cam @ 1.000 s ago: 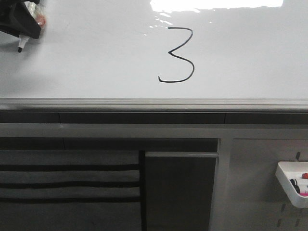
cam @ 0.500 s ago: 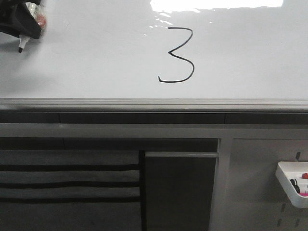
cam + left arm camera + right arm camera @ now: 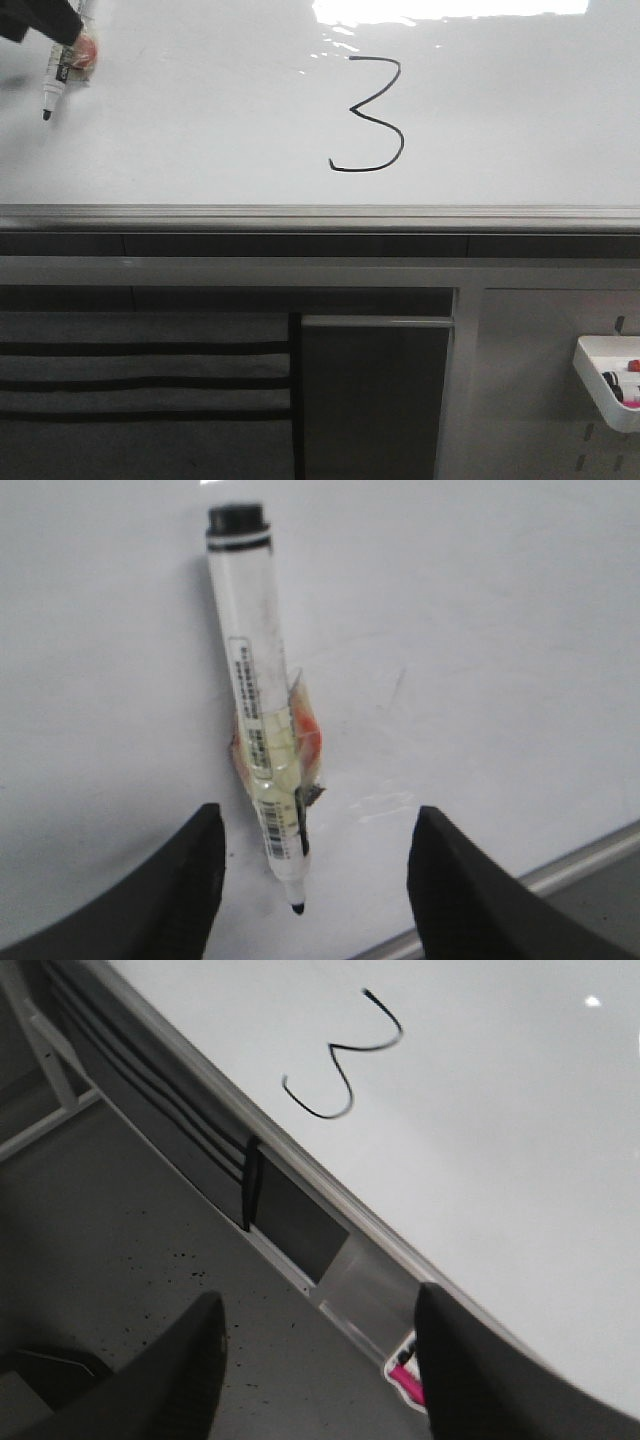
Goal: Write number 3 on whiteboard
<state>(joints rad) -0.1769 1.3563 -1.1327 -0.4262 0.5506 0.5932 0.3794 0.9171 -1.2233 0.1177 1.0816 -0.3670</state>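
The number 3 (image 3: 370,115) is drawn in thin black line on the whiteboard (image 3: 200,130), right of the middle; it also shows in the right wrist view (image 3: 345,1060). A white marker (image 3: 62,62) with a red lump behind its barrel rests on the board at the far left, black tip uncapped. In the left wrist view the marker (image 3: 250,650) lies between and beyond the fingers, touching neither. My left gripper (image 3: 315,825) is open and empty. My right gripper (image 3: 318,1310) is open and empty, off the board over the dark floor.
A grey metal rail (image 3: 320,215) runs along the board's near edge. Below it are dark panels and a grey pegboard with a white tray (image 3: 605,380) holding markers at the right; the tray's pink contents (image 3: 405,1380) show beside my right finger.
My left gripper has let go of the marker and drawn back toward the upper left, nearly out of the front view. The marker now lies on the board.
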